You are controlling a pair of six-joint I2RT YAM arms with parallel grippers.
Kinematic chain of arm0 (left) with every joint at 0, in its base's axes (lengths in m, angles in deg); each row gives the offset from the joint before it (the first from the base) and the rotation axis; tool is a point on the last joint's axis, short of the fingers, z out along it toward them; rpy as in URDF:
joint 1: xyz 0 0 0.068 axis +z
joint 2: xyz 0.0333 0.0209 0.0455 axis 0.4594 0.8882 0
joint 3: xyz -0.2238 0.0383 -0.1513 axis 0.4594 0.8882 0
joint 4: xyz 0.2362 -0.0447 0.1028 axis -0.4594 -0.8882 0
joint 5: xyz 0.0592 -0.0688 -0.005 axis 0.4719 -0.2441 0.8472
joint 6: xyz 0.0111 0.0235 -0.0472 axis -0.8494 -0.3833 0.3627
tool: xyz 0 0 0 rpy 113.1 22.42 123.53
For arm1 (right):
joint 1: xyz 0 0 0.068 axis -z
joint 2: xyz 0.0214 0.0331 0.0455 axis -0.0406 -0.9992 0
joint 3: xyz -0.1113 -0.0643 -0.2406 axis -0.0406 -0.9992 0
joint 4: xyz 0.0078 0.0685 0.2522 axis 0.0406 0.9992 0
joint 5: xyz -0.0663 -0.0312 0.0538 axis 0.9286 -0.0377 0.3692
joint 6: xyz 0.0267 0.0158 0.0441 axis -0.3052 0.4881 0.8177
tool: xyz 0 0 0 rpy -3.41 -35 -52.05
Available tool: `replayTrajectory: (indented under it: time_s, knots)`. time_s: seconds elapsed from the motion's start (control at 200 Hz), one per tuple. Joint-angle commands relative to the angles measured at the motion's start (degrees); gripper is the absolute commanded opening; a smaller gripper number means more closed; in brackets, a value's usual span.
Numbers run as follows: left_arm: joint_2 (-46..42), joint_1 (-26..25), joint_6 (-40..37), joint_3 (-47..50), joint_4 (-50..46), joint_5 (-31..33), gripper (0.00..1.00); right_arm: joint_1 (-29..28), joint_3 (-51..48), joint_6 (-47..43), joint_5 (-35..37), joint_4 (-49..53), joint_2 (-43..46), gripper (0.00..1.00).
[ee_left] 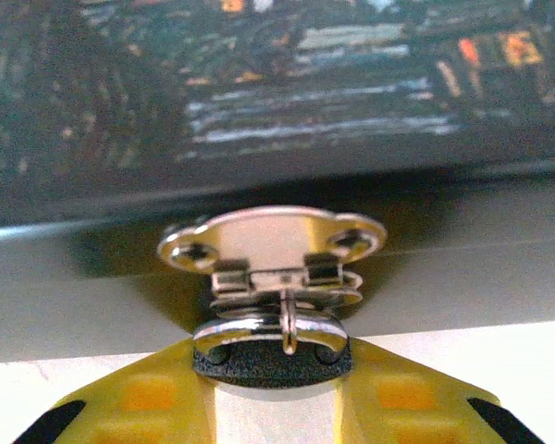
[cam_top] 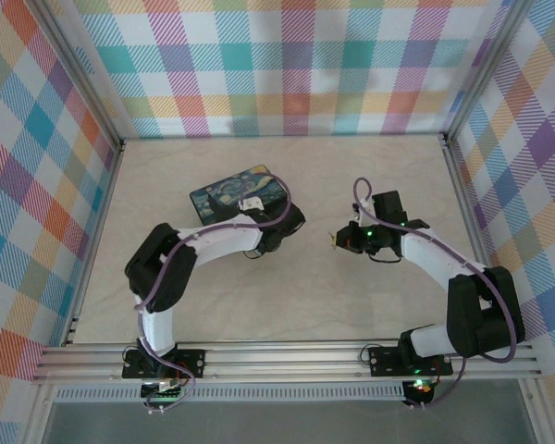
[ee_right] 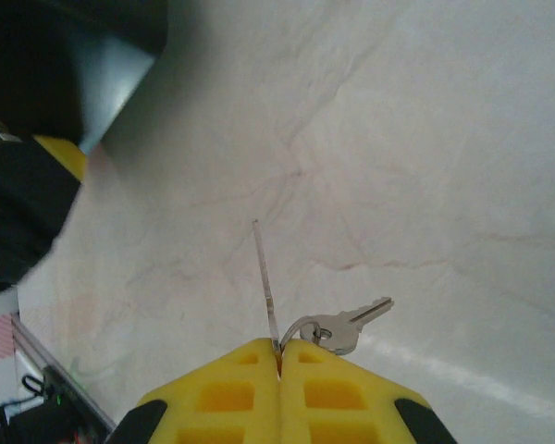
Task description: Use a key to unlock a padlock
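Note:
A small dark padlock (ee_left: pixel 271 361) hangs by its shiny shackle (ee_left: pixel 259 326) from the metal hasp (ee_left: pixel 273 242) on the front of the starry-night box (ee_left: pixel 259 92). My left gripper (ee_left: pixel 272 368) is shut on the padlock body, one yellow finger (ee_left: pixel 148 398) on each side. In the top view that gripper (cam_top: pixel 270 228) sits against the near edge of the box (cam_top: pixel 236 194). My right gripper (ee_right: pixel 279 351) is shut on the key (ee_right: pixel 265 273), whose thin blade sticks out edge-on. A second key (ee_right: pixel 353 323) dangles from the ring beside it. The right gripper (cam_top: pixel 339 240) hovers right of the box, pointing towards it.
The pale table (cam_top: pixel 287 296) lies open in front of and behind both arms. Checked walls (cam_top: pixel 287 65) close in the back and both sides. A metal rail (cam_top: pixel 287 356) runs along the near edge.

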Motion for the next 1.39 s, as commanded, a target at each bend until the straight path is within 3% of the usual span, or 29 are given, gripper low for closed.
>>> replayTrajectory:
  time_s: [0.0,0.365,0.725,0.91,1.39]
  knots:
    - [-5.68,1.86,-6.72,-0.97,-4.28,-7.76,0.02,-4.51,-1.58,1.7,-2.2,-0.21,1.88,0.02]
    - [-7.84,6.18,-9.52,-10.59,-15.38,-26.31,0.0,-17.38,-4.3,12.91,-0.13,-9.97,5.39,0.02]
    - [-6.28,7.72,-5.0,-15.58,-19.71,-39.02,0.0,-22.07,-6.65,21.01,2.56,-22.79,7.51,0.01]
    - [-5.72,9.07,-4.04,-16.89,-21.09,-42.56,0.0,-23.22,-7.53,22.52,4.05,-31.78,5.99,0.01]
    - [-5.27,11.01,-2.58,-18.58,-22.6,-46.64,0.0,-26.05,-6.91,23.11,4.49,-39.56,-0.17,0.01]
